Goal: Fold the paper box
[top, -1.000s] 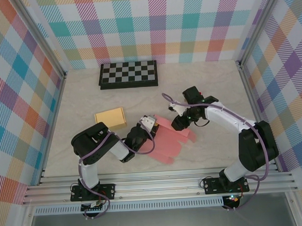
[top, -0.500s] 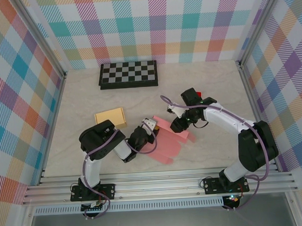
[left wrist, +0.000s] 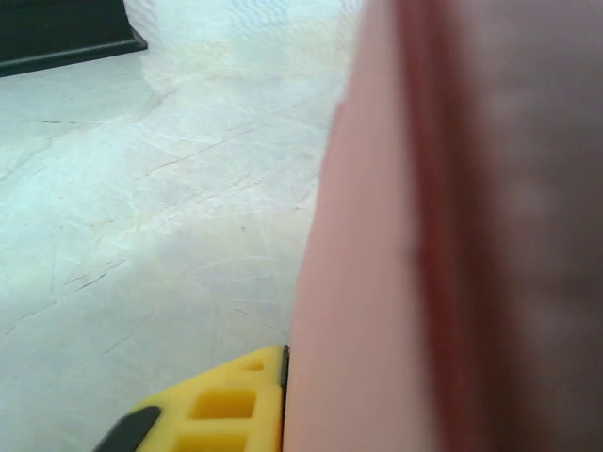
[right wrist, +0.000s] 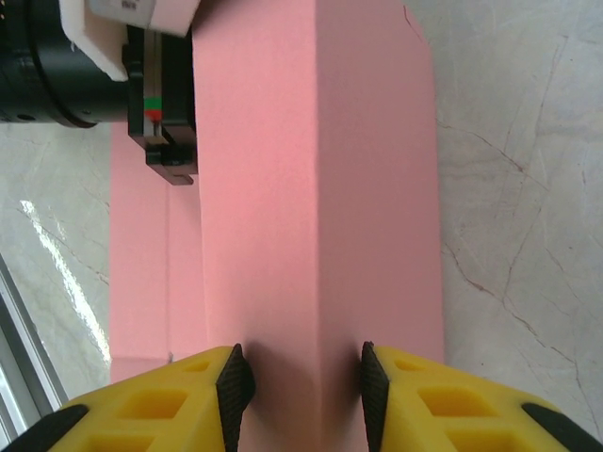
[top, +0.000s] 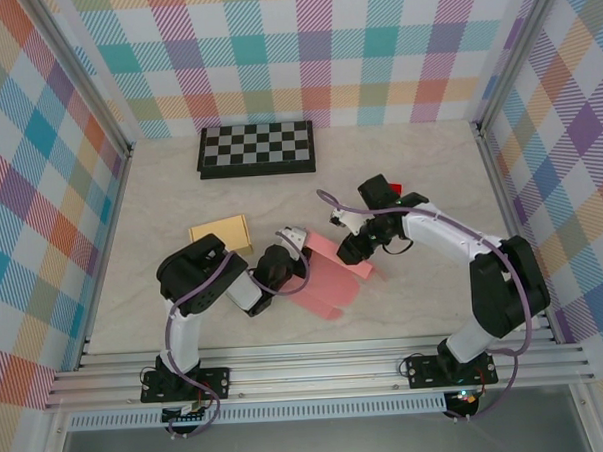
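I am clamping my left claw (top: pixel 294 244) onto the paper box (top: pixel 319 280), right at the box's ten o'clock edge as the overhead camera sees it. From my left wrist the pink sheet is running down hard against the inner face of my one visible yellow finger (left wrist: pixel 221 407), and it is blurring most of the right side of that view (the other finger is sitting hidden behind the sheet).

My right claw (right wrist: pixel 300 377) is part open over the same box at its one o'clock side. Its two fingers (right wrist: pixel 236 381) are holding their black pads apart over a raised pink ridge, so this claw is not grasping the box, with the ridge's faces reaching out wider than the jaws. Beyond the ridge, at eleven o'clock in my right wrist view, the black body of my left claw is touching the edge of a flat pink panel.

The box is lying partly folded near the middle of the pale marbled table (top: pixel 420 181), between my two arms. A tan flat box (top: pixel 222 234) is resting near it at ten o'clock, and a chessboard (top: pixel 256 148) is lying well apart at eleven o'clock, by the back wall.
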